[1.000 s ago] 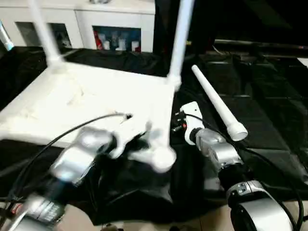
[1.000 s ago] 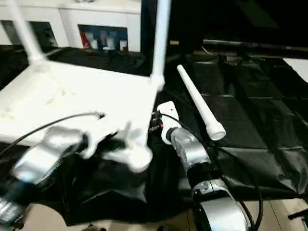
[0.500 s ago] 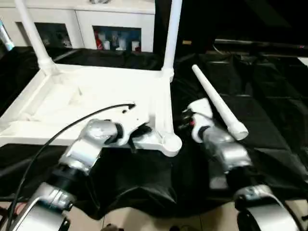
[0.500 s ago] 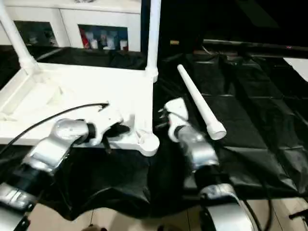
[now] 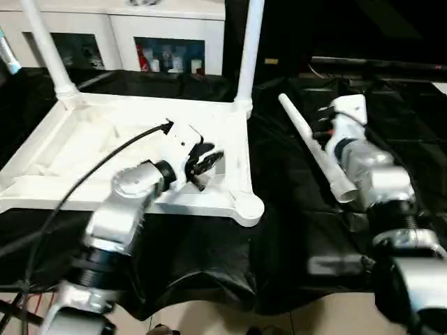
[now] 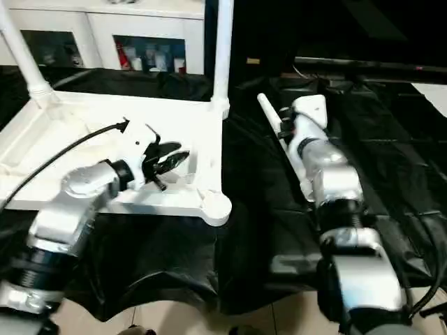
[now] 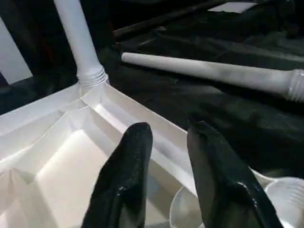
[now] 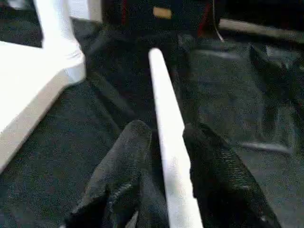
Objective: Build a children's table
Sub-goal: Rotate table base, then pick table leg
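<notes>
White plastic forms the tabletop [image 5: 140, 150], which is laid upside down on a black sheet [image 5: 391, 112], with its ribbed underside facing up. At the far left corner one leg [image 5: 45, 49] is seen standing upright in its socket. Over the near right part of the underside the left tool [image 7: 164, 164] is held, with its two black fingers [image 7: 128, 171] parted by a narrow gap; nothing is gripped between them, and they are just above the inner rim. At the far right corner a second upright leg [image 5: 249, 49] is fitted. The near right corner socket [image 5: 249, 207] is seen without a leg. To the right of the tabletop, a loose leg [image 6: 276, 136] is lying on the black sheet, its flared end towards the robot. The right tool [image 8: 164, 147] is placed over this loose leg: one finger [image 8: 123, 156] is seen on each side of the tube, set narrowly, but whether the tube is squeezed cannot be told. A white cabinet [image 5: 133, 31] is seen behind.
</notes>
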Tool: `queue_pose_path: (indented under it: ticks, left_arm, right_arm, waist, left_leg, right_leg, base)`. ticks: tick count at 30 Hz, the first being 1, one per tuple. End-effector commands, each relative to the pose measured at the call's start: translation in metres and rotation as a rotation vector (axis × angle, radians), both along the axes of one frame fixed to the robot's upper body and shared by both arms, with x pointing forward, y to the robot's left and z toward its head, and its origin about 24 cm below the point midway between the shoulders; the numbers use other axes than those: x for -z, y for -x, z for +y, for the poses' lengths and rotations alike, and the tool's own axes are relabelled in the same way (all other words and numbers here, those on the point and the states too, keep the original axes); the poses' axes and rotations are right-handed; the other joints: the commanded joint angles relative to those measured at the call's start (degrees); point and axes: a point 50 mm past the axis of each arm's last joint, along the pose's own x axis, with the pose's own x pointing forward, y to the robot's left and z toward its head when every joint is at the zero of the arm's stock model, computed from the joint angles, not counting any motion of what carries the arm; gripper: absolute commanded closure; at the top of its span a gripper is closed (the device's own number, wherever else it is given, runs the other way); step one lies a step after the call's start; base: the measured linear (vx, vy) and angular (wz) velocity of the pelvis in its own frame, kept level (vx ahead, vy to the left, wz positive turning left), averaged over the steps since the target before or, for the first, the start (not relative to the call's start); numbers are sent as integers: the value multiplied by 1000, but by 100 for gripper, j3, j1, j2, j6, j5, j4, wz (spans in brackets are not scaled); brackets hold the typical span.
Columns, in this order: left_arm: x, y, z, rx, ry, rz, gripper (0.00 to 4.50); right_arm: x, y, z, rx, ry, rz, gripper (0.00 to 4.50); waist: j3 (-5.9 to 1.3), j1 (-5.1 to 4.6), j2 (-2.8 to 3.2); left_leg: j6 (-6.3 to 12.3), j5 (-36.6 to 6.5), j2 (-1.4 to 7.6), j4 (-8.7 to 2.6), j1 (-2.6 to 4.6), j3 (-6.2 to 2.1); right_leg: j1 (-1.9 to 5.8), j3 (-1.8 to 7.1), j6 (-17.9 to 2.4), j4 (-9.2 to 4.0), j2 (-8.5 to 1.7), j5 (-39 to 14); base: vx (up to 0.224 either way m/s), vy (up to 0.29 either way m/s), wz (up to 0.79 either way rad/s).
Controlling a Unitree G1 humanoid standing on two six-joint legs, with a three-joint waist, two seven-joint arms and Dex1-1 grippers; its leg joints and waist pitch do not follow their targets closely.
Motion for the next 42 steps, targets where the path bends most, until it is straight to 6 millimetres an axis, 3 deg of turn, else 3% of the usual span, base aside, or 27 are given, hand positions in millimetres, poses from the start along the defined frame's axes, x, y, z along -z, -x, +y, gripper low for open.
queue_pose_path:
  ticks: [1, 5, 8, 13, 15, 17, 25, 26, 27, 36, 42]
  left_arm:
    - [-2, 4, -4, 32, 9, 13, 271]
    - [2, 10, -12, 73, 6, 41, 237]
    - [2, 12, -13, 82, -7, 34, 211]
    - [2, 25, -18, 186, -20, 105, 188]
    - [1, 30, -19, 219, -5, 135, 156]
    - [1, 33, -18, 222, -14, 137, 148]
    - [0, 53, -7, 251, -87, 184, 82]
    - [0, 54, -6, 250, -91, 182, 72]
    - [0, 55, -5, 249, -92, 181, 62]
    - [-4, 64, 0, 252, -114, 201, 6]
    - [-4, 68, 1, 265, -120, 217, 0]
  right_arm:
    - [-6, -3, -9, 29, -12, 5, 269]
    - [-5, -6, -22, 61, -12, 53, 232]
    - [-3, -7, -28, 88, 1, 67, 196]
    - [4, -6, -30, 50, 47, 141, 164]
    - [7, -5, -31, 60, 32, 170, 138]
    - [9, -4, -33, 69, 28, 194, 121]
    - [22, 5, -41, 85, 87, 363, 59]
    - [23, 6, -41, 87, 89, 372, 57]
    - [24, 7, -42, 95, 85, 381, 56]
    - [32, 14, -37, -5, -16, 488, 56]
    - [36, 20, -41, -21, -11, 562, 115]
  waist:
    - [-489, 35, -35]
    - [-474, 34, -95]
    - [-463, 39, -91]
    - [-461, 27, -90]
    - [-440, 46, -73]
    - [-436, 47, -82]
    - [-422, 60, -15]
    - [-422, 56, -20]
    - [-422, 67, 21]
    - [-427, 93, 9]
    - [-413, 132, 2]
  left_leg:
    - [138, -1130, 98, -303, 67, -58]
    - [219, -1111, 106, -270, 44, -35]
    - [199, -1176, 112, -267, 34, -44]
    - [159, -1276, 117, -257, 25, -56]
    - [114, -1388, 110, -254, 29, -53]
    - [94, -1478, 109, -253, 30, -56]
    - [-51, -1712, 109, -266, 30, -91]
    - [-61, -1709, 111, -269, 24, -91]
    - [-74, -1728, 109, -270, 35, -94]
    - [-63, -1710, 116, -262, 30, -91]
    - [-106, -1755, 118, -260, 44, -91]
  right_leg:
    - [327, 264, -1048, -337, -270, -1319]
    - [298, 260, -1085, -329, -266, -1364]
    - [289, 246, -1000, -344, -269, -1519]
    - [279, 238, -1024, -325, -278, -1641]
    - [260, 237, -1027, -343, -279, -1777]
    - [255, 233, -981, -352, -272, -1853]
    - [256, 223, -972, -337, -262, -1953]
    - [256, 224, -970, -333, -259, -1916]
    - [252, 224, -978, -333, -259, -1901]
    - [270, 229, -1132, -309, -259, -1732]
    - [246, 228, -1048, -332, -266, -2017]
  base:
    - [0, 0, 0]
    - [0, 0, 0]
    - [0, 0, 0]
    - [0, 0, 0]
    - [0, 0, 0]
    - [0, 0, 0]
    - [0, 0, 0]
    - [0, 0, 0]
    - [0, 0, 0]
    - [0, 0, 0]
    - [0, 0, 0]
